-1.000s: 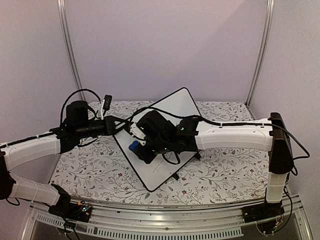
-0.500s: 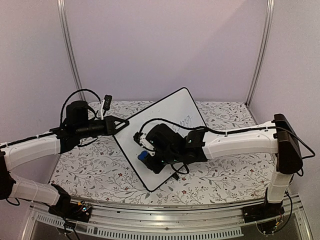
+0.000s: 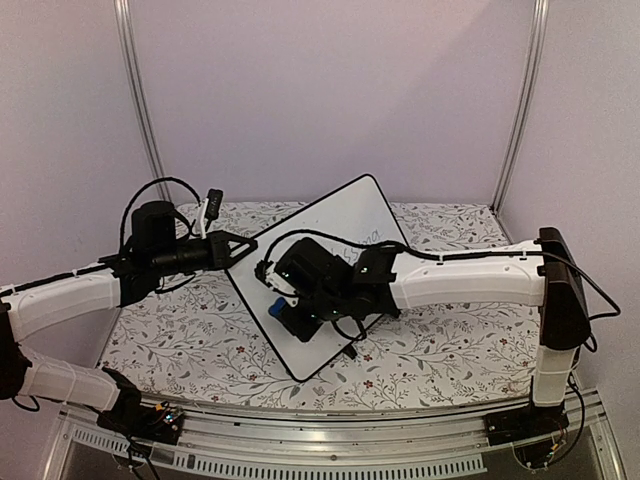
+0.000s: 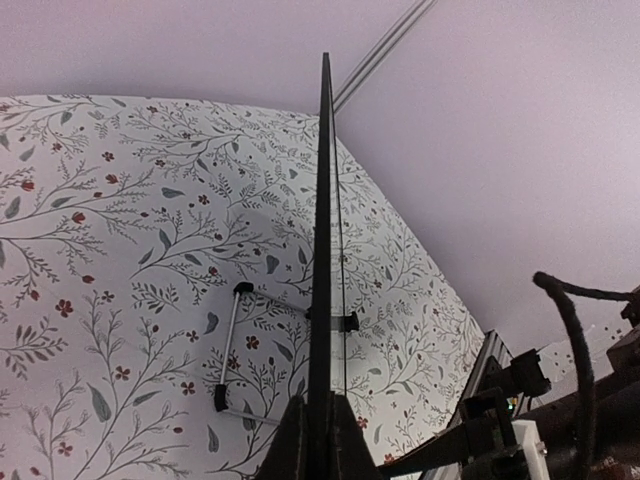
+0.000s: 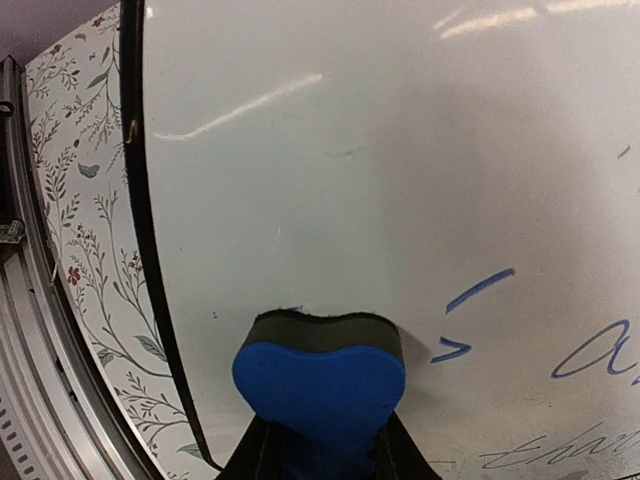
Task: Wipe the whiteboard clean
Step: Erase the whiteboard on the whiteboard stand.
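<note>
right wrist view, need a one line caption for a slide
Right tool holds a blue eraser against the whiteboard, with blue handwriting beside it not yet wiped.

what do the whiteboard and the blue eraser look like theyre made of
The whiteboard: glossy white surface, perhaps melamine or coated steel, since light streaks reflect off it. Its thin black frame is probably plastic. The blue eraser: soft foam by its matte, rounded look, with a dark felt-like layer against the board.

The blue eraser [image 5: 320, 385], held in the right gripper [image 5: 324, 452], has been drawn down the whiteboard [image 3: 345, 205] toward its near corner, then shifted slightly left; handwriting [image 3: 368, 237] has been uncovered behind the arm
</note>
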You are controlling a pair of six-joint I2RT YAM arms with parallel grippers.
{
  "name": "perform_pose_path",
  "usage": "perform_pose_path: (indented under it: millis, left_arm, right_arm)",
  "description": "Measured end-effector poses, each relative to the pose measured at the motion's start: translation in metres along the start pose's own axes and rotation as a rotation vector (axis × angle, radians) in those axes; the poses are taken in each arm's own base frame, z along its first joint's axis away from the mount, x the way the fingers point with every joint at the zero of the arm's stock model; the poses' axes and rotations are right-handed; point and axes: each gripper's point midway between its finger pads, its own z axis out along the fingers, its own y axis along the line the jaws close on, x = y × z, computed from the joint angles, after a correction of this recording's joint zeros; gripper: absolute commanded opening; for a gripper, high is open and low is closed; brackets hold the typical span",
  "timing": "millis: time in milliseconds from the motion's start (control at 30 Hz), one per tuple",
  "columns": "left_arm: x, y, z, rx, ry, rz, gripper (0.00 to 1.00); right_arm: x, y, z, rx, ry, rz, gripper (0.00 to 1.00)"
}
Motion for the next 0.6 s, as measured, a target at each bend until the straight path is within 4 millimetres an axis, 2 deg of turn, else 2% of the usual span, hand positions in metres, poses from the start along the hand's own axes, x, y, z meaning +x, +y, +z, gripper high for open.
perform_pose_path:
  millis: [33,100,200,467,600]
  left_arm:
    - [0.0,0.0,0.0,0.0,0.0,0.0,0.0]
    - [0.0,0.0,0.0,0.0,0.0,0.0,0.0]
    - [0.0,0.0,0.0,-0.002,-0.001,0.0,0.0]
    - [0.0,0.0,0.0,-0.001,-0.001,0.0,0.0]
    - [0.0,0.0,0.0,0.0,-0.001,0.001,0.0]
  right_arm:
    - [-0.01,0.002,-0.001,0.001,-0.011,-0.012,0.0]
    - [-0.019,0.002,-0.001,0.002,-0.024,-0.018,0.0]
    - [-0.025,0.004,0.0,0.003,-0.032,-0.031,0.0]
    - [-0.021,0.003,0.0,0.002,-0.051,-0.03,0.0]
    - [-0.001,0.003,0.002,-0.003,-0.042,-0.023,0.0]
